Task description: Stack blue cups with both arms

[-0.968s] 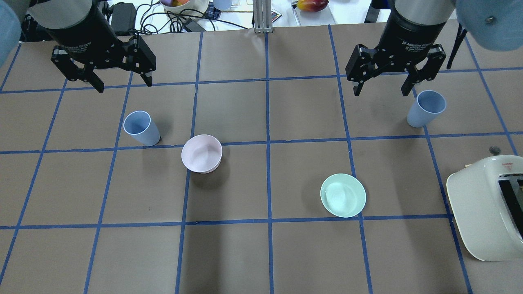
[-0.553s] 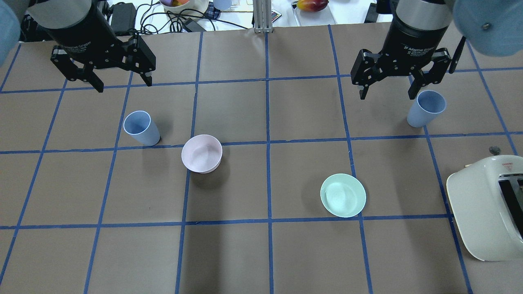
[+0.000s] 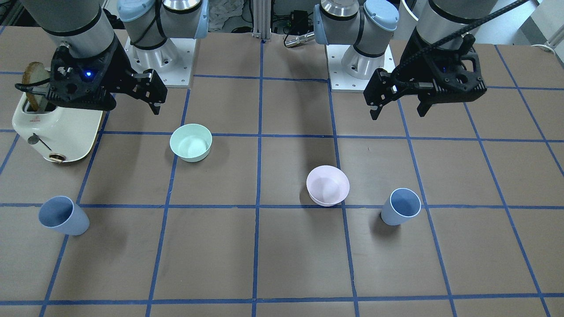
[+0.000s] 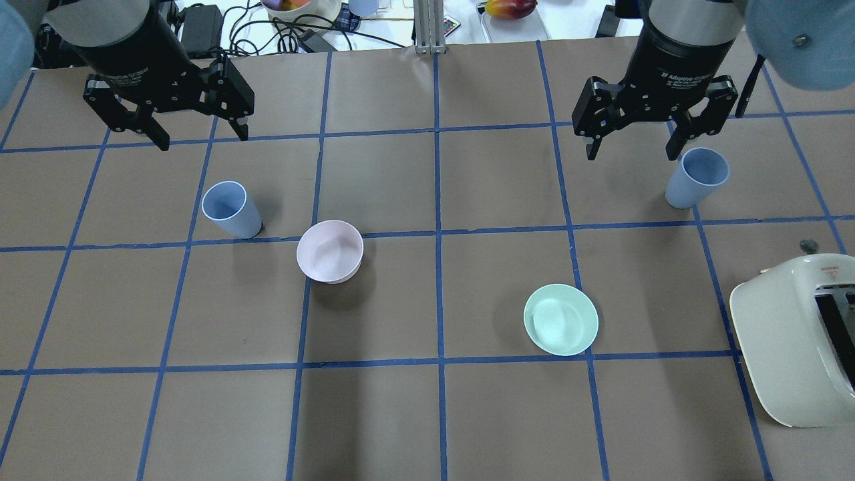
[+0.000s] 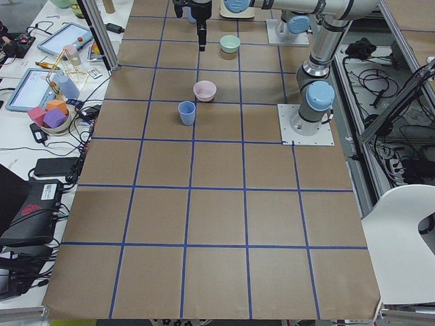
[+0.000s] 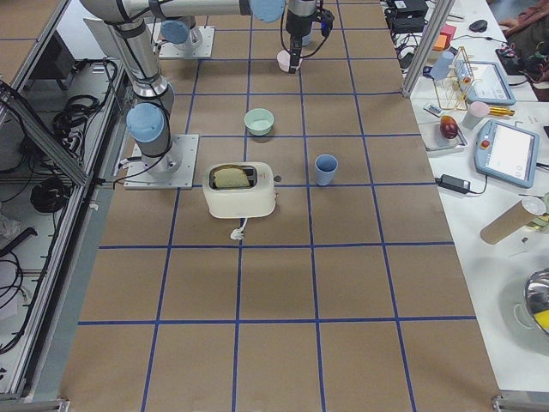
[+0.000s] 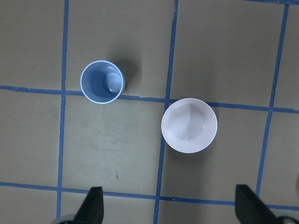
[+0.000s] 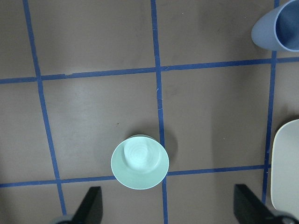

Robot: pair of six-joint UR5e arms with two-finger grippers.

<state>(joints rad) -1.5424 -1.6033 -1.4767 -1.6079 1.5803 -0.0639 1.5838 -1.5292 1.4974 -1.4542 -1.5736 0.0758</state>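
Observation:
Two dusty-blue cups stand upright on the brown table. One cup (image 4: 230, 208) is at the left, next to the pink bowl; it also shows in the left wrist view (image 7: 102, 81) and in the front view (image 3: 400, 207). The other cup (image 4: 696, 177) is at the right and shows in the right wrist view (image 8: 278, 28) and the front view (image 3: 63, 215). My left gripper (image 4: 202, 139) hangs open and empty above the table, behind the left cup. My right gripper (image 4: 631, 155) is open and empty, just left of the right cup and above it.
A pale pink bowl (image 4: 330, 251) sits right of the left cup. A mint-green bowl (image 4: 560, 319) sits in the right half. A cream toaster (image 4: 795, 334) with bread stands at the right edge. Cables and clutter lie beyond the far table edge.
My right gripper has shifted a little to the right, closer to the right cup. The left gripper, the cups and the bowls have not moved.

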